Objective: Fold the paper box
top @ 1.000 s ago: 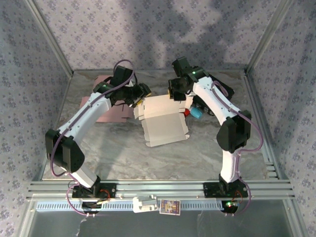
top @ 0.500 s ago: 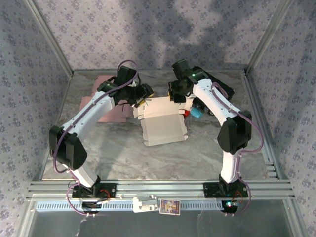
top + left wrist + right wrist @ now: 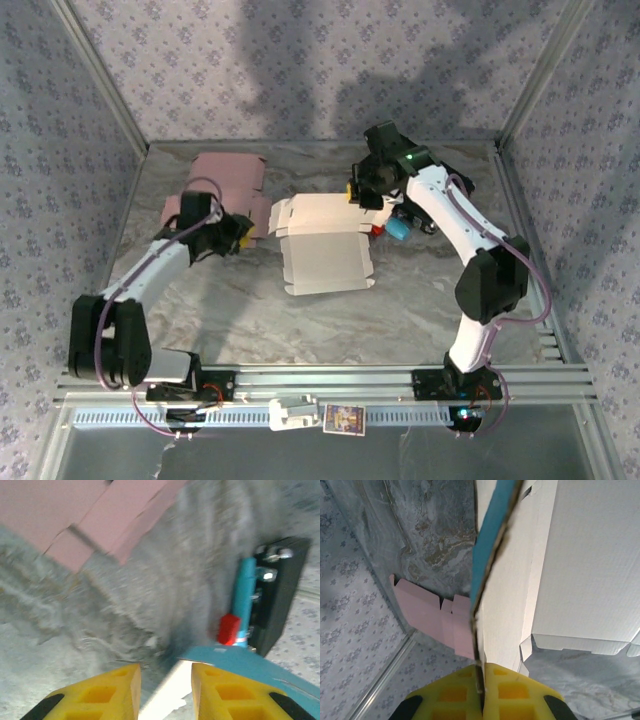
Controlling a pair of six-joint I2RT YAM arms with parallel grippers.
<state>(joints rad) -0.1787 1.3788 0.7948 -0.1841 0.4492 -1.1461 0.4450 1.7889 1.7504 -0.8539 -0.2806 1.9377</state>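
Left arm [image 3: 165, 255] withdrawn, box [image 3: 325, 255] between (right) fingers [image 3: 450, 692]

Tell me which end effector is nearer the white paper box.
Right. The right end effector clamps a far flap of the box; the left end effector sits off its left side, by the pink sheet.

Table [image 3: 420, 300]: grey marbled top, alu. rails along the near edge. Lying directly on it:

- White paper box [image 3: 325, 262]: half-unfolded blank, approx. centre. Main panel is flat on the top w/ notched tabs at L & R sides. Far flap is raised off the surface.
- Pink cardboard sheet [image 3: 228, 175]: die-cut blank, flat, far-L part of the table. Its R edge is just beside the box's far-L corner; can't tell if they touch.
- Teal item [image 3: 398, 229] w/ small red piece [image 3: 379, 229]: at the box's far-R corner, partly hidden. Unclear what it is.
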